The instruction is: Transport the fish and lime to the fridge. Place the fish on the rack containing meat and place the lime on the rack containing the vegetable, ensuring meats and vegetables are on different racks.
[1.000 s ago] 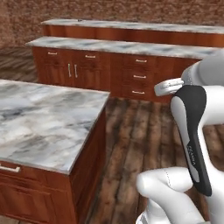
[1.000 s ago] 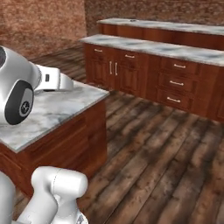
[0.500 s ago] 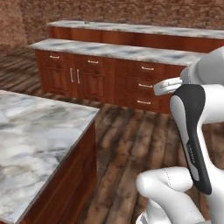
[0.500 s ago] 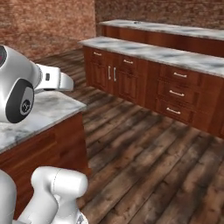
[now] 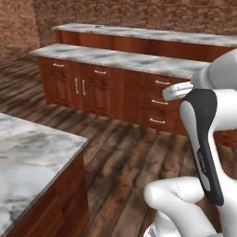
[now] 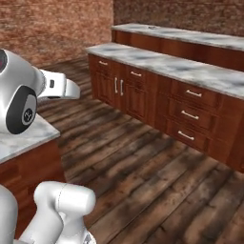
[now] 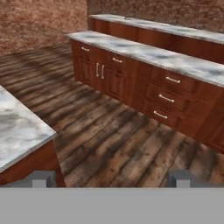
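We face a dark plank floor (image 7: 113, 140) with a long marble-topped row of wooden cabinets (image 7: 153, 83) at the far right and a marble island (image 5: 32, 162) near left. We cannot find the fish, lime or fridge. Our claw (image 7: 111, 179) stands wide, holding nothing.
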{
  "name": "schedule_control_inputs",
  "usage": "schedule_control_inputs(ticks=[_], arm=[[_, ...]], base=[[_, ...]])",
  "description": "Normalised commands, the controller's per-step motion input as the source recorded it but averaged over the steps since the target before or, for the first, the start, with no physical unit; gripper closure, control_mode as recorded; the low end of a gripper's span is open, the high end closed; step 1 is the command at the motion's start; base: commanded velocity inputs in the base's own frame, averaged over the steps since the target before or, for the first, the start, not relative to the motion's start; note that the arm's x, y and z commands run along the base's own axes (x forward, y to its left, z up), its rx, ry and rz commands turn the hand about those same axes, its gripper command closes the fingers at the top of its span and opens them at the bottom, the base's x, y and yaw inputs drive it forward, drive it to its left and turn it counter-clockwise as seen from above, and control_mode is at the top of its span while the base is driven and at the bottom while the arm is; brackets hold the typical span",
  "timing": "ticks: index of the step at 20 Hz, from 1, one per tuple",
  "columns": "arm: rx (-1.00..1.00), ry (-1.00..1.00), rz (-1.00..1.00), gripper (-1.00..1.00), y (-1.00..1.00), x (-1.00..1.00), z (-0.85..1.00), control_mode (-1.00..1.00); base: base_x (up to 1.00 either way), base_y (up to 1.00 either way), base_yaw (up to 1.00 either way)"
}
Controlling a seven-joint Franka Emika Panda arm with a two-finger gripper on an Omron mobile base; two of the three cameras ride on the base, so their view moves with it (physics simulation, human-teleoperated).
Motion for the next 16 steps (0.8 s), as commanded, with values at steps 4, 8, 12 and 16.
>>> schedule_control_inputs(ticks=[4, 8, 12, 16], arm=[[0.0, 0.0, 0.0, -1.0, 0.0, 0.0, 0.0, 1.0], [0.0, 0.0, 0.0, -1.0, 0.0, 0.0, 0.0, 1.0], [0.0, 0.0, 0.0, -1.0, 0.0, 0.0, 0.0, 1.0], [0.0, 0.0, 0.0, -1.0, 0.0, 0.0, 0.0, 1.0]], base=[[1.0, -0.96, 0.33], [1.0, -0.9, 0.38], [1.0, -0.7, 0.48], [1.0, -0.78, 0.52]])
